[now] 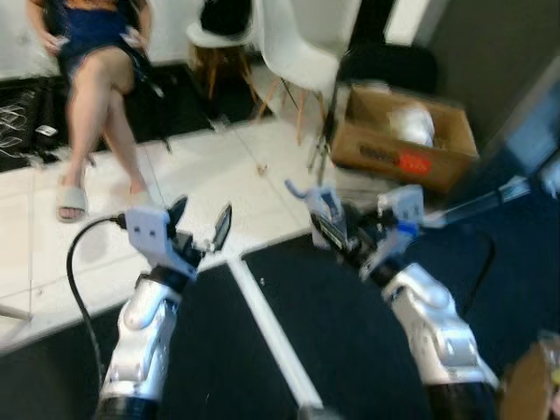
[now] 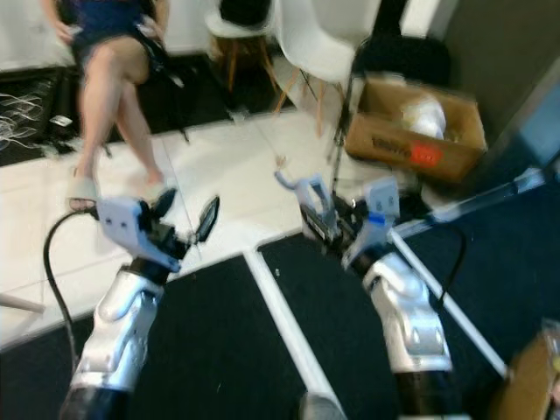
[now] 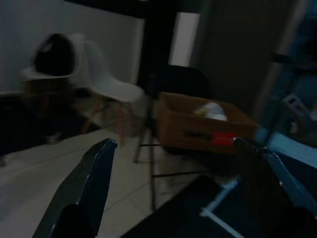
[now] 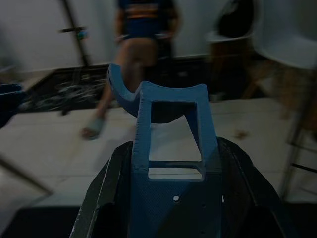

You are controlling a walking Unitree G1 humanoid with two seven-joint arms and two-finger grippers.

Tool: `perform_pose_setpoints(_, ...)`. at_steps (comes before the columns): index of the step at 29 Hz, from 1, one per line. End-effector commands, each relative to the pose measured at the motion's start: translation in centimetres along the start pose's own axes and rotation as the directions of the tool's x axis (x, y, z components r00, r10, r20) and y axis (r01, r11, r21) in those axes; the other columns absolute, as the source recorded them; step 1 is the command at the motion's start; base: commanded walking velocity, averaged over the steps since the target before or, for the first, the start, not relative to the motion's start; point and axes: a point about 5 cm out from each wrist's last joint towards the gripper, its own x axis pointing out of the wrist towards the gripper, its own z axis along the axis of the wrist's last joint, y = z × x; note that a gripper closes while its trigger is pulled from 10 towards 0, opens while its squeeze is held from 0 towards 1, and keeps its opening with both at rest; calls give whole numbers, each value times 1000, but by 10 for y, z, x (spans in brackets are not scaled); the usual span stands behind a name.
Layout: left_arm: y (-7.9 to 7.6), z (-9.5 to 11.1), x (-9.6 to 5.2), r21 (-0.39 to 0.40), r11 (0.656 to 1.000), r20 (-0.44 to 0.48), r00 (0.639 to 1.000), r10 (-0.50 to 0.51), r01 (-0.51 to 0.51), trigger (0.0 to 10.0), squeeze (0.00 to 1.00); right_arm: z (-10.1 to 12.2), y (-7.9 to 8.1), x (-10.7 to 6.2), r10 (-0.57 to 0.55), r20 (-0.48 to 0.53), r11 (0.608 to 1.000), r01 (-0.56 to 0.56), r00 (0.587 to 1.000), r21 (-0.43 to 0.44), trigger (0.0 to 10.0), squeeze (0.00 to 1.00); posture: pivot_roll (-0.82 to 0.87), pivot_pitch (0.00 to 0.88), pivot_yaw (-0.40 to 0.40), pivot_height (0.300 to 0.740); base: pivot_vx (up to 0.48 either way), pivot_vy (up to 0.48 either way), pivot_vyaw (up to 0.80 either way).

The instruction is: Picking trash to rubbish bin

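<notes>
My right gripper [image 1: 339, 227] is shut on a light blue plastic bracket [image 1: 317, 203], held above the edge of the dark mat; in the right wrist view the bracket [image 4: 171, 144] stands between both black fingers [image 4: 106, 193]. My left gripper [image 1: 201, 219] hovers open and holds nothing; its fingers [image 3: 94, 178] stand wide apart. An open cardboard box [image 1: 398, 144] with crumpled white material [image 1: 413, 122] inside sits on a black folding chair ahead to the right, beyond both grippers.
A person [image 1: 96, 70] sits at the far left with crossed legs. White chairs [image 1: 297, 44] stand left of the box, and thin chair legs [image 1: 322, 140] under it. Dark mats with a white strip [image 1: 267, 319] cover the near floor. Cables [image 1: 17, 114] lie far left.
</notes>
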Motion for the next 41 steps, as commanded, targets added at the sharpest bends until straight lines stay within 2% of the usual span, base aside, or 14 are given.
perform_pose_setpoints(1, -1, -2, -1, -12, 1000, -12, 1000, -7, 7, 10000, 0, 0, -3, -2, -14, 2, 1000, 14, 1000, 2, 10000, 0, 1, 0, -36, 740, 0, 0, -800)
perform_pose_setpoints(31, -3, 1, 0, -18, 999, 1, 1000, -28, 28, 10000, 0, 4, -4, -2, -23, 18, 1000, 23, 1000, -16, 10000, 0, 1, 0, -35, 740, 0, 0, -800)
perform_pose_setpoints(41, -5, 2, 0, -31, 998, 4, 998, -57, 58, 10000, 0, 7, -2, -1, -14, 28, 999, 15, 999, -39, 10000, 0, 1, 0, -34, 740, 90, 0, -51)
